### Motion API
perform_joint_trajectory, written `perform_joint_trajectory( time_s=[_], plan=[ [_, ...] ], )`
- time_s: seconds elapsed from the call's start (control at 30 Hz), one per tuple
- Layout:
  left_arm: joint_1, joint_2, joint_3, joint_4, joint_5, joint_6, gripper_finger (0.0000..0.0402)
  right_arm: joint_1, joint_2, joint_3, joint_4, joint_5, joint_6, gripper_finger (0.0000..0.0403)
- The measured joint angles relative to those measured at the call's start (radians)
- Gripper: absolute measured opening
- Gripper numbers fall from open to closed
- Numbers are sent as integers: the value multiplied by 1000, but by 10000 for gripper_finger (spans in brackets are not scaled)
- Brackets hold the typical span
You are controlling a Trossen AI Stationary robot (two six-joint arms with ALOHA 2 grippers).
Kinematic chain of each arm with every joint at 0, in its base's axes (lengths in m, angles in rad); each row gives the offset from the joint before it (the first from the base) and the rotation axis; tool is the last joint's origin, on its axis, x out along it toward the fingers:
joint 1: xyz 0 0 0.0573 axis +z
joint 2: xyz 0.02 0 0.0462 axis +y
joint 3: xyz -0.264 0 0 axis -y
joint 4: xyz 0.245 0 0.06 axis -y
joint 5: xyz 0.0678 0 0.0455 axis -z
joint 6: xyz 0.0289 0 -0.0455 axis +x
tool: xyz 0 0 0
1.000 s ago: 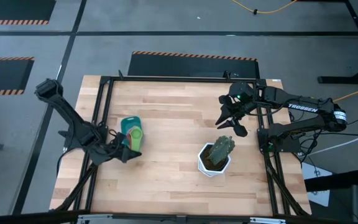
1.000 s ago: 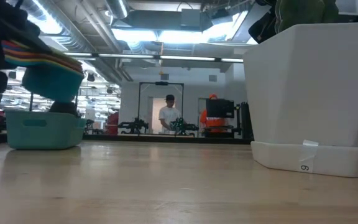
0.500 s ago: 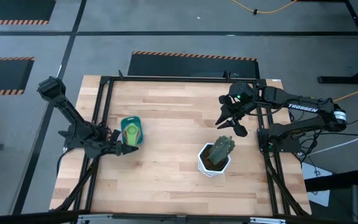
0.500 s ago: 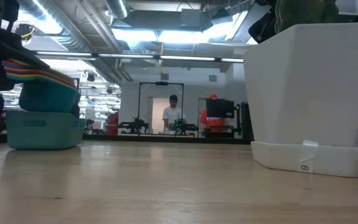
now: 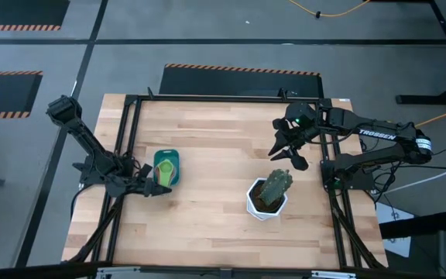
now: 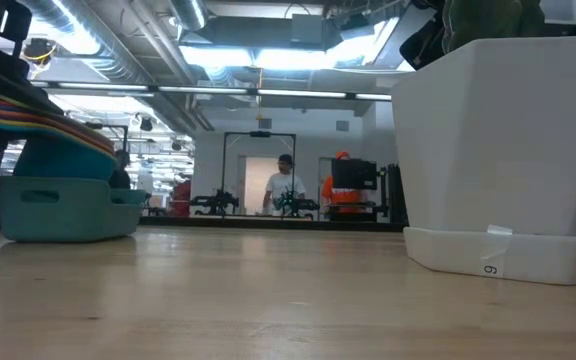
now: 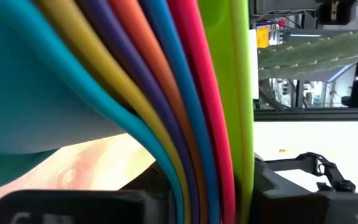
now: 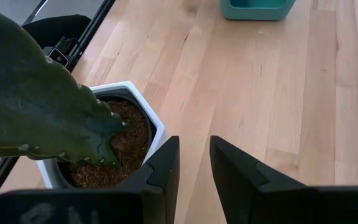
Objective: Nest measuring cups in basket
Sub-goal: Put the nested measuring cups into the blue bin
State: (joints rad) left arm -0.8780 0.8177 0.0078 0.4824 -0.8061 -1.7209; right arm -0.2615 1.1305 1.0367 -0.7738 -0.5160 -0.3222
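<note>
High view: overhead, facing straight down, far enough to take in the whole wooden table [image 5: 215, 139], both arms and the grey floor around.

Low view: at tabletop level, facing level across the boards into the room; the white hexagonal pot [image 6: 503, 150] stands very near the lens, the teal basket [image 6: 63, 205] farther off.

Left wrist view: pressed close against the stacked measuring cups [image 7: 185, 93], whose coloured edges fill the picture; the cactus [image 7: 316, 56] shows beyond.

Right wrist view: looks down past its own fingers onto the pot's soil and across the table to the basket.

Shared: the pot with its cactus appears in all four views.
</note>
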Motion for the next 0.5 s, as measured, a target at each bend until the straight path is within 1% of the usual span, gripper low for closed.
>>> perform_joint_trajectory(
  time_s=[0.5],
  plan=[
    [0,0,0,0,15,30,92,0,0,0,0,0,0,94]
  ],
)
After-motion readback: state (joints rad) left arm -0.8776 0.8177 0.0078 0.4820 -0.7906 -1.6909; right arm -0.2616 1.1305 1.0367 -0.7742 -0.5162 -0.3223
